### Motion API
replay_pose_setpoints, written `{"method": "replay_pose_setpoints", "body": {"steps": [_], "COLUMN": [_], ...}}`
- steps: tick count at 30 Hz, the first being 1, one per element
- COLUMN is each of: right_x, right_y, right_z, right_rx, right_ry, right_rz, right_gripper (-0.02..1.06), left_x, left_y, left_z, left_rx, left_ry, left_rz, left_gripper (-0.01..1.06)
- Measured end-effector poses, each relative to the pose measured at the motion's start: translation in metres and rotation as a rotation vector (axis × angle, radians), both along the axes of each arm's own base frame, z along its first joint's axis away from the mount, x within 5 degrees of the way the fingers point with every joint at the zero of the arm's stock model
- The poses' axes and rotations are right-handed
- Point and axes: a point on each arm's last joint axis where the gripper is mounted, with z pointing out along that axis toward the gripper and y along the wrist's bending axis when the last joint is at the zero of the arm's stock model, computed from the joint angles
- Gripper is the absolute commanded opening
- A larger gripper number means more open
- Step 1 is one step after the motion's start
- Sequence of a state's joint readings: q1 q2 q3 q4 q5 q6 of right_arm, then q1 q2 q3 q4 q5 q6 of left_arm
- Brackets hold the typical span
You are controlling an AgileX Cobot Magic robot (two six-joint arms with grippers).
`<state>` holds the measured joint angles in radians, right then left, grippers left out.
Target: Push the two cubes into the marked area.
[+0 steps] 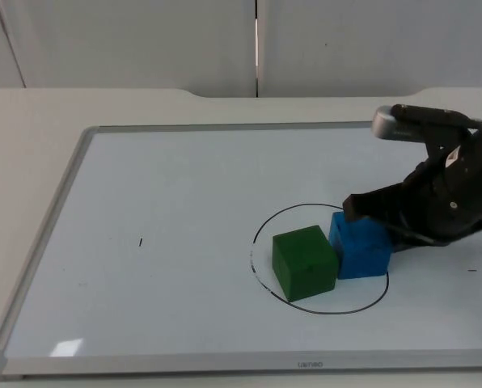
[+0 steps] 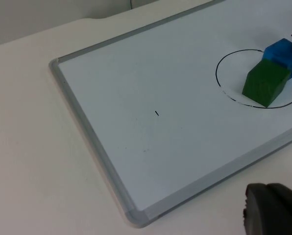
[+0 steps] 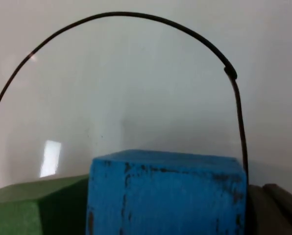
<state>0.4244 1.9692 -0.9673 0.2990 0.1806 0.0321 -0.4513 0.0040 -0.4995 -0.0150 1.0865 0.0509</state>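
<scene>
I see a whiteboard (image 1: 168, 202) lying flat on the white counter (image 1: 31, 121), with a black circle (image 1: 261, 226) drawn on it. The green cube (image 1: 304, 262) sits inside the circle, close to its near edge. The blue cube (image 1: 359, 245) is touching the green cube's right side and is also inside the line, at the circle's right part.

My right claw (image 1: 353, 208) is low over the board, right beside the blue cube and against its right side. Its fingers are pressed together. Through the right wrist camera the blue cube (image 3: 165, 193) is very close, with the green cube (image 3: 38, 208) beside it and the circle's line (image 3: 136, 17) arcing beyond them.

My left claw (image 2: 273, 208) waits off the board, over the bare counter near the board's front corner; its fingers are pressed together too. From that wrist camera I see the green cube (image 2: 266, 82) and blue cube (image 2: 284, 53) together in the circle (image 2: 224, 90), and a small black tick (image 2: 157, 113) on the board.
</scene>
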Motion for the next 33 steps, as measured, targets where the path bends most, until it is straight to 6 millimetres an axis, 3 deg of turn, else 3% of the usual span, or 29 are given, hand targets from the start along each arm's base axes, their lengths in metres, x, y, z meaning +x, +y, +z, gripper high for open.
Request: {"method": "replay_pose_setpoints", "body": {"steps": [6,11,12,16,17,22,23,28,29,33], "right_x": [0.002,0.004,0.004,-0.011,-0.011,-0.043,-0.043,-0.084,-0.084,-0.118], "right_y": [-0.001,-0.014,-0.014,-0.021,-0.021,-0.033,-0.033,-0.049,-0.049,-0.062], "right_z": [0.017,0.072,0.072,0.122,0.122,0.184,0.184,0.237,0.237,0.268], "right_rx": [-0.007,0.007,0.007,-0.008,-0.008,0.014,0.014,0.034,0.034,0.036], "right_ry": [-0.056,-0.207,-0.207,-0.316,-0.316,-0.429,-0.429,-0.565,-0.565,-0.661], "right_rz": [0.051,0.069,0.069,0.127,0.127,0.151,0.151,0.178,0.178,0.208], "right_gripper": [0.00,0.00,0.00,0.00,0.00,0.00,0.00,0.00,0.00,0.00], "left_x": [0.000,0.000,0.000,0.000,0.000,0.000,0.000,0.000,0.000,0.000], "left_y": [0.000,0.000,0.000,0.000,0.000,0.000,0.000,0.000,0.000,0.000], "left_z": [0.000,0.000,0.000,0.000,0.000,0.000,0.000,0.000,0.000,0.000], "left_rx": [0.000,0.000,0.000,0.000,0.000,0.000,0.000,0.000,0.000,0.000], "left_ry": [0.000,0.000,0.000,0.000,0.000,0.000,0.000,0.000,0.000,0.000], "left_rz": [0.000,0.000,0.000,0.000,0.000,0.000,0.000,0.000,0.000,0.000], "left_gripper": [0.00,0.00,0.00,0.00,0.00,0.00,0.00,0.00,0.00,0.00]}}
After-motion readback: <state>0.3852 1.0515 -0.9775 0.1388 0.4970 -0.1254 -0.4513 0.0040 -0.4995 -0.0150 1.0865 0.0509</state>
